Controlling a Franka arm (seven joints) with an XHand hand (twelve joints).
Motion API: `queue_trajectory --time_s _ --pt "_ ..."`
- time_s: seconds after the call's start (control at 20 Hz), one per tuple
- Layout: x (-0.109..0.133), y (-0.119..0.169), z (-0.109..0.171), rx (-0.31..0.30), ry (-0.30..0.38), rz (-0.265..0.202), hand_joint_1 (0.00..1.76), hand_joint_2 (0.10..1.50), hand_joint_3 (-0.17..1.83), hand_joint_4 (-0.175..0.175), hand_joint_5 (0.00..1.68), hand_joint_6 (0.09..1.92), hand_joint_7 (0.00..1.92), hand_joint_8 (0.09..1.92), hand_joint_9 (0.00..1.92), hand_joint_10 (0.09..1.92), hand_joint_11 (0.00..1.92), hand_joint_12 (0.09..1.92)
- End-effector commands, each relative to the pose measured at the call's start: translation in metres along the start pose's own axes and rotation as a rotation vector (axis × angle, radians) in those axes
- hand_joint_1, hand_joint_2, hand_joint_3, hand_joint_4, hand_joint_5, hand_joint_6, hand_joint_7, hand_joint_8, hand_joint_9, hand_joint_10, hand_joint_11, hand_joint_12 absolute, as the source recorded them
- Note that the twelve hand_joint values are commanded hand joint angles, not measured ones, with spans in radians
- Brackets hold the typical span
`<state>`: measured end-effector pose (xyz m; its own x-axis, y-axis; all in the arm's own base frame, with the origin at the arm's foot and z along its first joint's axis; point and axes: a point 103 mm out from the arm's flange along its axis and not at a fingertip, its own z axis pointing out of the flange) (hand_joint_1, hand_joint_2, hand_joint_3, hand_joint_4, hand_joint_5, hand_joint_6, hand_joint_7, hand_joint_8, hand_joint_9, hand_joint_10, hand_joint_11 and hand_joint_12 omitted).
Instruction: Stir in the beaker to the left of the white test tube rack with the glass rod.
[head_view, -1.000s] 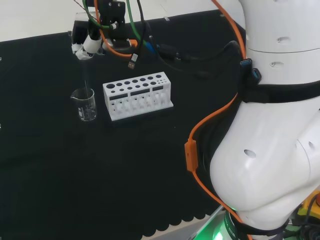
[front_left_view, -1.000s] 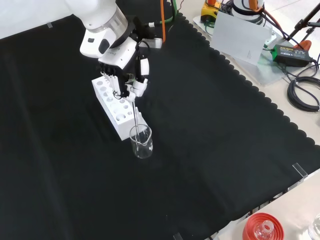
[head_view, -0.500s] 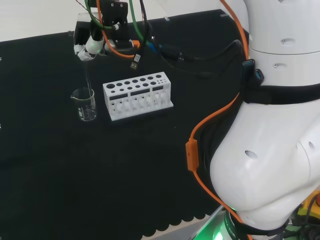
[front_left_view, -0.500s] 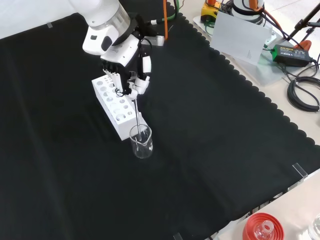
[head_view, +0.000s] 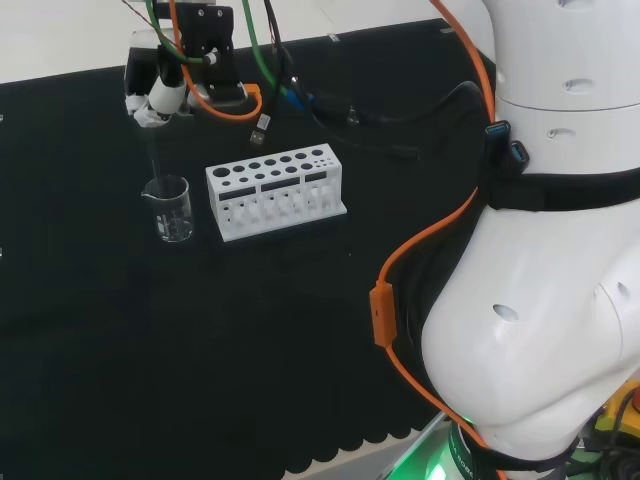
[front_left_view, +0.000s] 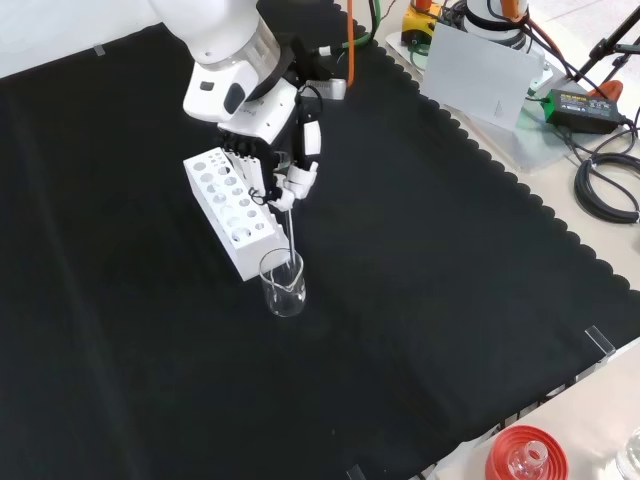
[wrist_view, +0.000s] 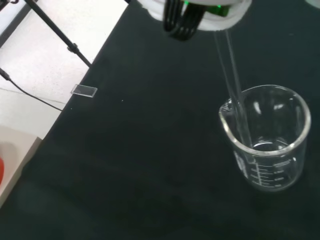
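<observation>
Black cloth (front_left_view: 450, 250) with a scalloped edge covers the bench and bears the ware. White jointed robot arm (head_view: 560, 250), wrapped with an orange cable, fills the right of the head view; in the front view its link (front_left_view: 225, 40) enters from the top.

White rectangular test tube rack (head_view: 275, 192) (front_left_view: 230, 212) with round holes in its top stands on the cloth. In the head view it lies just to the right of the beaker; in the front view it lies up and to the left of the beaker, its near end just beside the beaker's rim.

Black and white hand (head_view: 165, 85) (front_left_view: 280, 160) hangs above the beaker, up and to the left of the rack in the head view. Its fingers are curled and pinch the top of the glass rod between white fingertips (front_left_view: 300, 180).

Small clear glass beaker (head_view: 170, 208) (front_left_view: 283, 284) (wrist_view: 265, 137) with a pouring lip and printed graduation marks stands upright on the cloth. Whether it holds liquid cannot be told.

Thin clear glass rod (front_left_view: 290, 235) (wrist_view: 235, 95) (head_view: 154, 160) runs from the hand down into the beaker. In the wrist view it passes inside the rim close to the wall on the lip side, its lower end near the bottom.

Red ribbed ring stand (front_left_view: 522, 452) sits at the lower right edge of the front view, off the cloth.
</observation>
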<state>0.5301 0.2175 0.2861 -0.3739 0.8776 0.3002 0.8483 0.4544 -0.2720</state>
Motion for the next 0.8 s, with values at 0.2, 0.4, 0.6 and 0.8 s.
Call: queue_trajectory --time_s 0.2,0.4,0.6,0.8 --pt "0.004 -0.001 0.001 -0.007 0.000 -0.007 1.30 0.80 0.51 -0.175 1.05 0.72 1.20 1.03 1.76 0.56 1.61 0.73" --pt "0.011 -0.001 0.000 -0.005 -0.014 -0.001 1.30 0.80 0.51 -0.175 1.05 0.72 1.20 1.03 1.76 0.56 1.61 0.73" --pt "0.012 -0.001 0.000 -0.004 -0.003 -0.004 1.30 0.81 0.51 -0.175 1.05 0.72 1.20 1.03 1.76 0.56 1.61 0.72" --pt "0.012 -0.001 -0.001 -0.006 -0.004 -0.003 1.30 0.81 0.51 -0.175 1.05 0.72 1.20 1.03 1.76 0.56 1.61 0.72"
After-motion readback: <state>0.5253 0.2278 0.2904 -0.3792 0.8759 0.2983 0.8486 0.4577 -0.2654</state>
